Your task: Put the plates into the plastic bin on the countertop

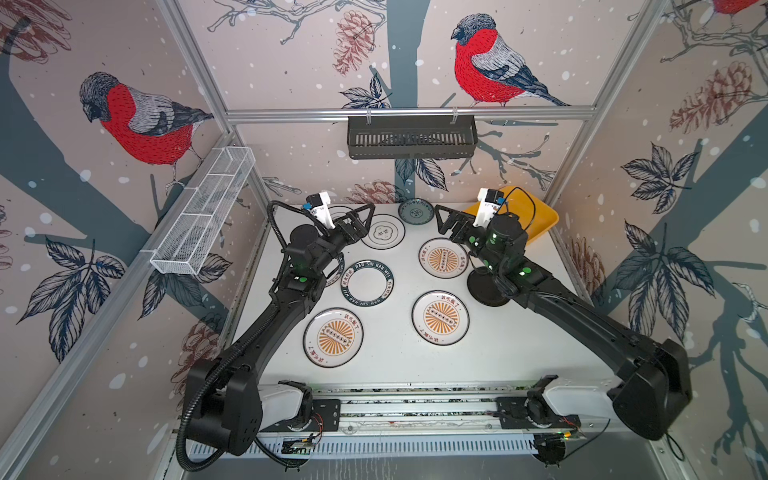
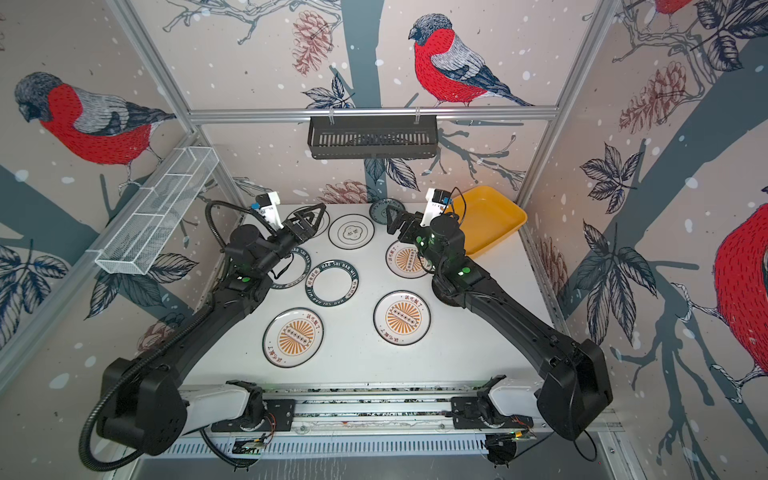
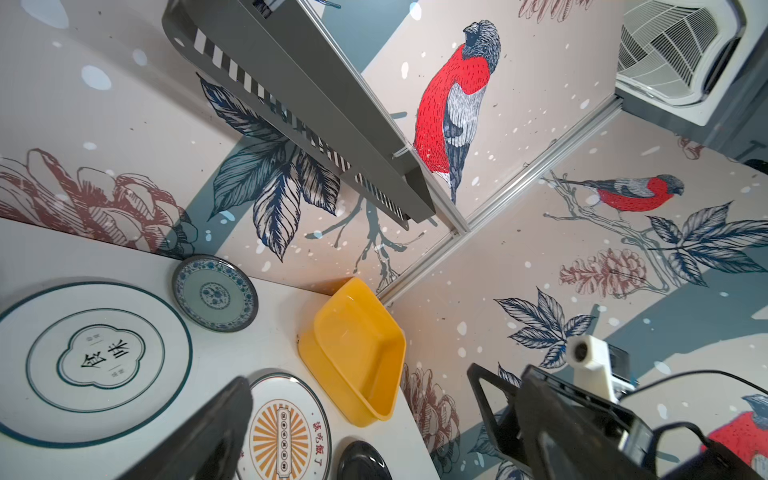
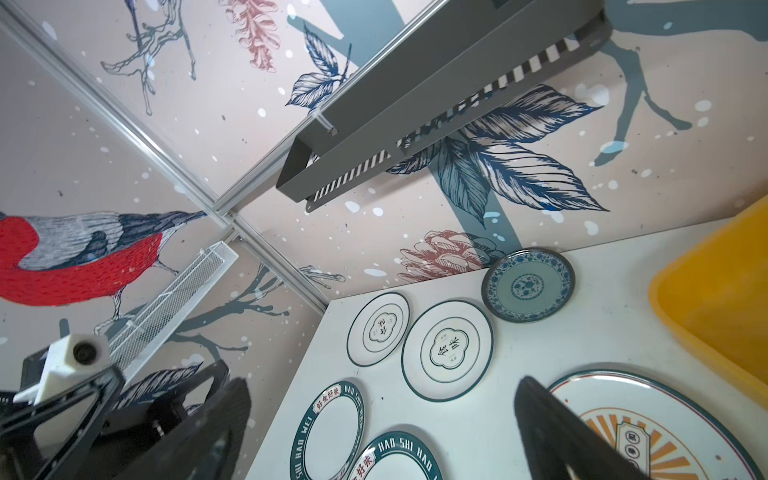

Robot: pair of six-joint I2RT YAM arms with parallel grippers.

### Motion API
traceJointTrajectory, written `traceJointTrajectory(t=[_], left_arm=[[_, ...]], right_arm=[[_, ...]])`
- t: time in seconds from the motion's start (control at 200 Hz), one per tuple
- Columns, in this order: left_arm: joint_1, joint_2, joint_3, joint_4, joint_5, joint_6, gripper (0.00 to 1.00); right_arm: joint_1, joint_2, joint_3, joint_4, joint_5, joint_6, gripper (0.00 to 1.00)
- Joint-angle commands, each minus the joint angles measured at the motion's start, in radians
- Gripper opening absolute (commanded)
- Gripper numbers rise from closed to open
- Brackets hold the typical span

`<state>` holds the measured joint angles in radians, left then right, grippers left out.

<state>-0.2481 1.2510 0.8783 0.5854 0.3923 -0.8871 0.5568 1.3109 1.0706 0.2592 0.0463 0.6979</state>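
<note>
Both open, empty: right gripper [image 1: 446,222], near a sunburst plate [image 1: 442,258], lies closer than left gripper [image 1: 359,218] to upper-right yellow plastic bin [image 1: 540,224].

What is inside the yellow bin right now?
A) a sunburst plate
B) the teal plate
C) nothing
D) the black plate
C: in a top view the yellow bin shows only its bare floor, and the teal plate lies out on the countertop.
</note>
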Motion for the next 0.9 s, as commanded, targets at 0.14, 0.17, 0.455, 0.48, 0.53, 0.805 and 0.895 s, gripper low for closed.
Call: traceJointTrajectory(t=[0.14,0.17,0.455,0.48,0.53,0.805,0.895], left_arm=[[0.028,0.071,0.07,-0.081,0.098,0.075,0.99],[0.028,0.084,0.082,-0.118,0.103,0.11,0.99],[-0.01,0.261,0.258,-0.53,0.253,0.463,0.98],[-0.022,0.274,0.266,-0.55,0.261,0.489,0.98],[-0.048,0.298,0.281,-0.593,0.274,0.541,0.98],[-0.115,0.415,0.352,-0.766,0.306,0.706,0.98],[-0.117,0.427,0.353,-0.764,0.315,0.705,0.98]], right_arm=[[-0.131,0.004,-0.077,-0.103,-0.131,0.139,1.0],[-0.131,-0.009,-0.094,-0.129,-0.108,0.13,1.0],[-0.151,-0.132,-0.329,-0.274,-0.159,0.153,1.0],[-0.151,-0.141,-0.353,-0.282,-0.172,0.161,1.0],[-0.151,-0.165,-0.408,-0.286,-0.189,0.177,1.0],[-0.164,-0.254,-0.658,-0.24,-0.248,0.228,1.0],[-0.169,-0.252,-0.707,-0.214,-0.292,0.208,1.0]])
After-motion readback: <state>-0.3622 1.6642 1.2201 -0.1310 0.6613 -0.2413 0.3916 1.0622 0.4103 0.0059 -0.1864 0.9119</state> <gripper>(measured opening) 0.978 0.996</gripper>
